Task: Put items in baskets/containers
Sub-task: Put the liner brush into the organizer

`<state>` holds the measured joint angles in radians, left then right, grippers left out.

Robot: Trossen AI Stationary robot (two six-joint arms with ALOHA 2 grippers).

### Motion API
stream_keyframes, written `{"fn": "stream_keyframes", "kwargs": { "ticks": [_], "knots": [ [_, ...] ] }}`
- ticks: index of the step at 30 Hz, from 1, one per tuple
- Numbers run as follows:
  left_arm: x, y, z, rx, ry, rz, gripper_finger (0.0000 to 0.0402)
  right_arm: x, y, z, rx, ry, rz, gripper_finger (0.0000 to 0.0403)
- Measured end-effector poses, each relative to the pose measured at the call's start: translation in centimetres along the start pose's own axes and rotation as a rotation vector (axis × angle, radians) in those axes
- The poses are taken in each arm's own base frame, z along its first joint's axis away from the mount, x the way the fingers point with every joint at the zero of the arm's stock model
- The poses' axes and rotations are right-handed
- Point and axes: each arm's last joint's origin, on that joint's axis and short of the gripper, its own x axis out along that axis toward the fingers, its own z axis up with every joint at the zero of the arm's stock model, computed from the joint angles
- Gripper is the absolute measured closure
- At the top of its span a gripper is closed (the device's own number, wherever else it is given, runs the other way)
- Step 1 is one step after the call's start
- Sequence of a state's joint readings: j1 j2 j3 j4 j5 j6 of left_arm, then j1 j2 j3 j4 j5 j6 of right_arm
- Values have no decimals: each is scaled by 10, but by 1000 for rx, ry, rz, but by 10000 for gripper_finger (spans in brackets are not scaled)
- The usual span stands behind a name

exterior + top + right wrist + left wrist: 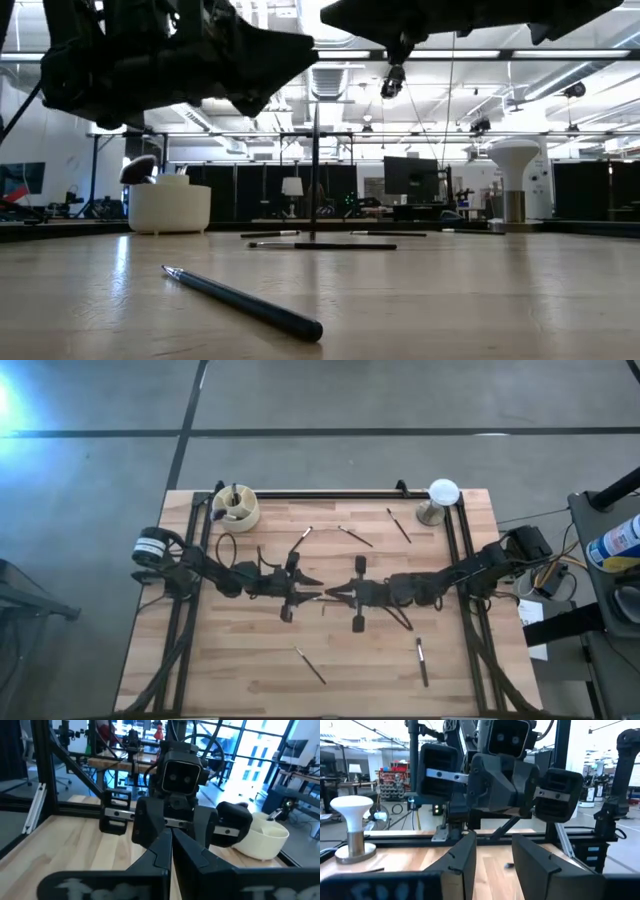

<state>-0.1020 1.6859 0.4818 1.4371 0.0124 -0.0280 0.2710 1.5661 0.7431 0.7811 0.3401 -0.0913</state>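
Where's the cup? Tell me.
In the high view the cup stands at the table's far left corner, beside the frame rail, brushes already in it; the left gripper is mid-table, well away.

Brushes (309,665) scattered flat, cream cup (237,508) (far corner)

the left gripper (318,595) and right gripper (330,596) face tip to tip at mid-table, meeting to pass a brush across; bare wood lies open beside both.
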Motion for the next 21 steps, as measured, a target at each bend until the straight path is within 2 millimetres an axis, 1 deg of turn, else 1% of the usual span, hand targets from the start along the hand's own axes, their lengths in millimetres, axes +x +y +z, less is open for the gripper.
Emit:
{"fn": "stream_keyframes", "kwargs": {
  "ticks": [5, 10, 16, 21],
  "knots": [
    [6, 0, 1, 1, 13, -8, 282, 0, 0, 3, -8, -25, -1, 394],
    [2, -1, -4, 0, 45, -15, 282, 0, 0, 0, -12, -3, 0, 394],
    [0, 0, -10, -7, 102, -14, 282, -1, 1, -7, -13, 57, 6, 394],
    [-1, 0, -19, -31, 202, -10, 282, -3, 1, -21, 19, 194, 7, 394]
  ]
}}
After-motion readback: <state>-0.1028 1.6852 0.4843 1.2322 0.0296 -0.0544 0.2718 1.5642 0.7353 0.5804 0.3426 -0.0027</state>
